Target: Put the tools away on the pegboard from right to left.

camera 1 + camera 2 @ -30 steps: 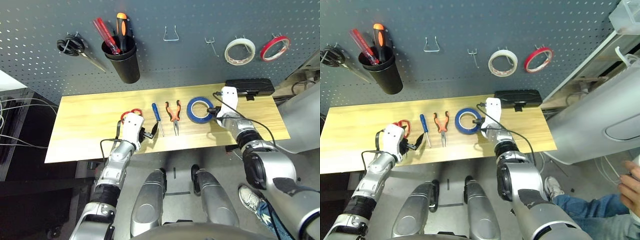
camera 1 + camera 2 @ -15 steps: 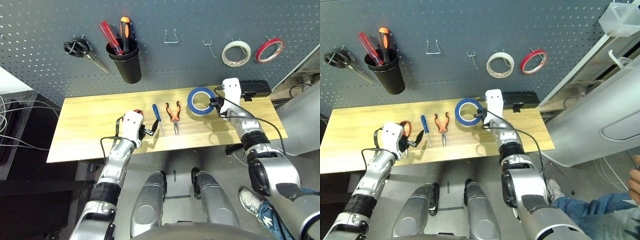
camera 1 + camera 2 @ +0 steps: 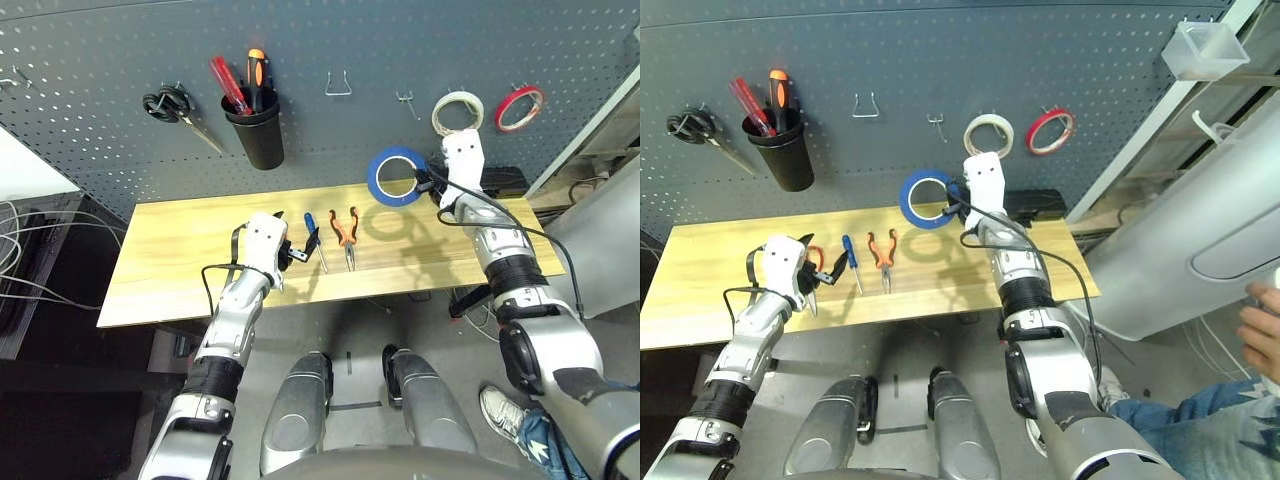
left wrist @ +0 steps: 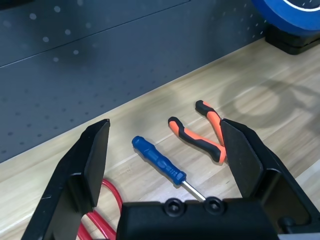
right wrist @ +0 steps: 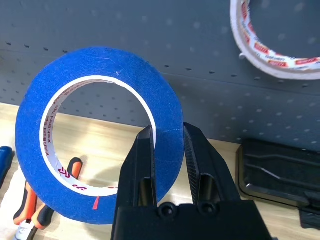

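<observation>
The dark grey pegboard (image 3: pixel 330 130) stands behind the wooden worktop (image 3: pixel 180 255), where pliers (image 3: pixel 347 232), a screwdriver (image 3: pixel 313 233) and red scissors (image 4: pixel 102 207) lie in a row. The right tool (image 5: pixel 167 150) is clenched on the wall of the blue tape (image 5: pixel 100 150), a white-cored ring held upright above the worktop in front of the pegboard. The left tool (image 4: pixel 165 150) is spread wide and bare over the scissors and screwdriver.

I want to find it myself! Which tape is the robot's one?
Look at the grey pegboard behind the wooden table. Near its right end hang a white tape ring and a red tape ring. The robot's is the blue tape ring, just below them, pinched in the right gripper, not on a hook.
</observation>
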